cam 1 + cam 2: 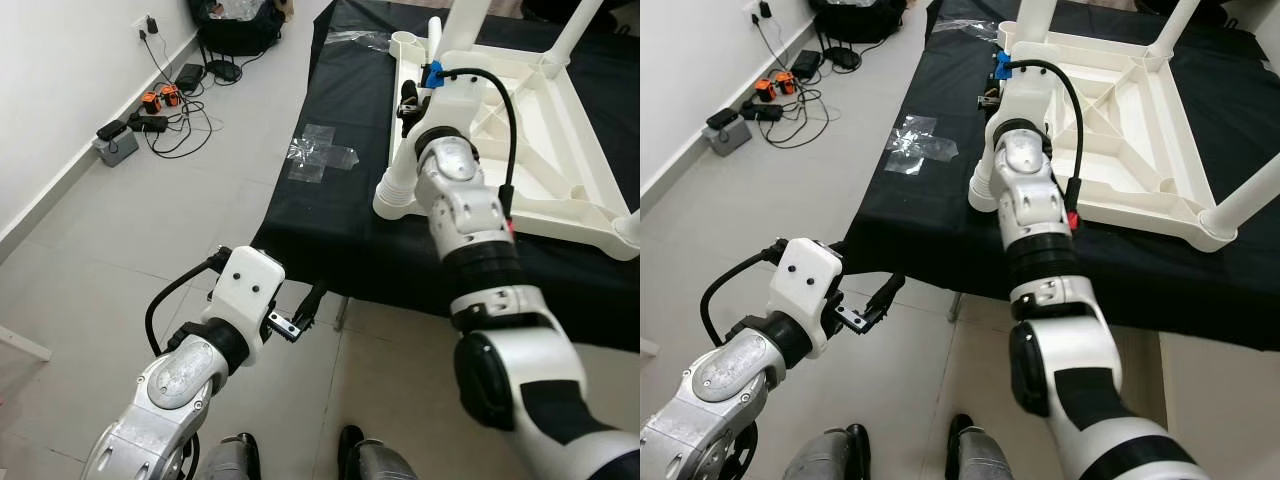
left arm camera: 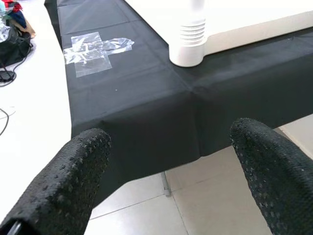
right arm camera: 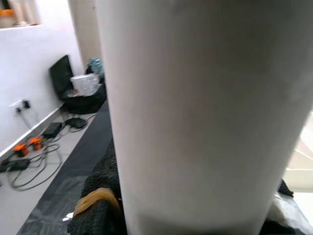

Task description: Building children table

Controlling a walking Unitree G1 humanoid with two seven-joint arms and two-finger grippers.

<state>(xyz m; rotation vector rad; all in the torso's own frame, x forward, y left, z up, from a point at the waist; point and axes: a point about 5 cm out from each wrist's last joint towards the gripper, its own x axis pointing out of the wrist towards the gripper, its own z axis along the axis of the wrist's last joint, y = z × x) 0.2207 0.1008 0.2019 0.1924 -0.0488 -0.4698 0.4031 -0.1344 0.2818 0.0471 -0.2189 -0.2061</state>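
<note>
A white children's table (image 1: 545, 150) lies upside down on a black-covered surface (image 1: 330, 220), with legs pointing up. My right gripper (image 1: 412, 100) reaches over the near left corner and is shut on the white leg (image 3: 205, 107) standing there. That leg's threaded base (image 2: 188, 46) sits in the corner socket (image 1: 393, 197). Black fingers (image 3: 100, 196) flank the leg in the right wrist view. My left gripper (image 1: 305, 312) hangs low over the floor, just before the black surface's front edge. Its fingers (image 2: 73, 176) are spread wide, open and holding nothing.
Crumpled clear tape (image 1: 322, 152) lies on the black cover, left of the table. Cables, a power strip (image 1: 118, 140) and small orange items (image 1: 160, 98) lie by the left wall, with a black bag (image 1: 240, 25) beyond. Grey tiled floor (image 1: 120, 250) stretches to the left.
</note>
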